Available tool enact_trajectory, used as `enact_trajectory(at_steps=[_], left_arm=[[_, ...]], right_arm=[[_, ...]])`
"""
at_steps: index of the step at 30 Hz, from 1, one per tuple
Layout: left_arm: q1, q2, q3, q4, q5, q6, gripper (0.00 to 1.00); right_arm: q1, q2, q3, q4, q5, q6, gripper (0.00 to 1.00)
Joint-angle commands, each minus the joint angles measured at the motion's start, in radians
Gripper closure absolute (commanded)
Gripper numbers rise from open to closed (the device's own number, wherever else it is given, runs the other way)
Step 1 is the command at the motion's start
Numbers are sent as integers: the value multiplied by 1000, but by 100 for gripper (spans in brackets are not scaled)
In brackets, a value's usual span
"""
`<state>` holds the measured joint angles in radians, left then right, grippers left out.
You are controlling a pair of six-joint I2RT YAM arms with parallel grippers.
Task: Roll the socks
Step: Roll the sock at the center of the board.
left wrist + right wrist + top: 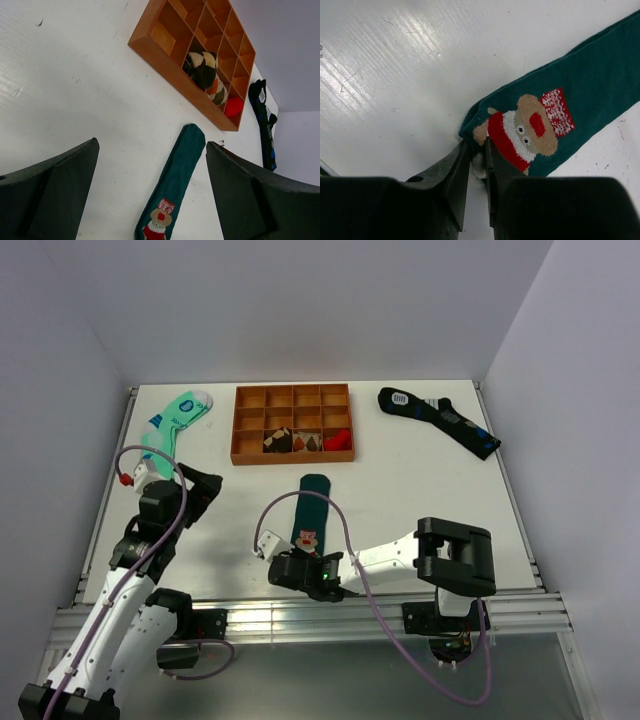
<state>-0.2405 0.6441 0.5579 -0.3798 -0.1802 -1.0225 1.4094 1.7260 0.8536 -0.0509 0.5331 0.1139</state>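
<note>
The dark teal-green socks (314,502) lie flat in a long strip at the table's middle, the cartoon figure at the near end. In the right wrist view the socks (600,85) run off to the upper right, and my right gripper (477,148) is shut on the near edge just below the figure, with fabric pinched between the jaws. From above, the right gripper (299,558) sits at that near end. My left gripper (203,490) hovers left of the socks, open and empty. In its own view, the left gripper (151,146) frames the socks (181,170) from above.
An orange compartment tray (241,426) stands behind the socks with rolled socks in its front cells. A mint-green sock (176,418) lies at the back left, a black sock with blue patches (440,420) at the back right. White walls enclose the table.
</note>
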Motion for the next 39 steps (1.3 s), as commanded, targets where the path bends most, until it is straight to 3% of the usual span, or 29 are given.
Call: enact_trajectory(at_steps=[1,5,15,22,29,39], left_arm=[[4,-27,-7,48,12,15,6],[4,-49,-33,65,28,18,8],[-29,-130,-177,156,67,6,19],[-146,-193,-266,257,28,-5,27],[-247,-212,-343,340,-16,18,45],[-512,-65,-382,530,-183,71,62]], right_arm=[[-4,-9,-19,23,2,23,77],[-44,-66,-41,31,-73,29,80],[-234,-195,13,-69,-528,17,85],[-398,-105,119,-167,-852,-2,86],[-550,45,174,-190,-1212,9,86],[-615,164,262,-273,-1364,24,85]])
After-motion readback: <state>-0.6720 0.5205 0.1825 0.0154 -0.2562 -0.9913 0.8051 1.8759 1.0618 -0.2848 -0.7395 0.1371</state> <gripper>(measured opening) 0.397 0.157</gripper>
